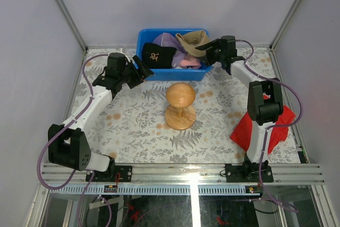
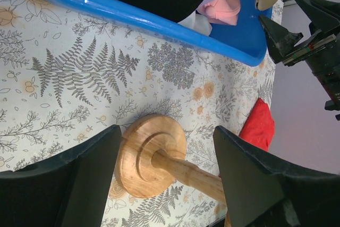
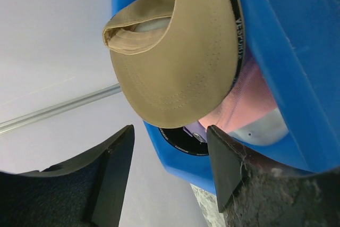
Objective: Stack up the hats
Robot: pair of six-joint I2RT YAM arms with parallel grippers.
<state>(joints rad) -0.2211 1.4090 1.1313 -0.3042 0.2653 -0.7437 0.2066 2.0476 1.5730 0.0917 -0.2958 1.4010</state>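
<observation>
Tan hat (image 3: 180,62) — just ahead of open right claw (image 3: 170,136).

We see robot lab test cell: plain panel walls (image 1: 175,3) on aluminium posts (image 1: 64,11), robot arms (image 1: 87,107) bolted to slotted rail (image 1: 180,173) at near edge, purple cables (image 1: 39,166) looping, fern-print cloth (image 1: 138,126) as work surface.

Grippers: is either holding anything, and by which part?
Nothing is held. Both the left gripper and the right gripper stand open and empty.
</observation>
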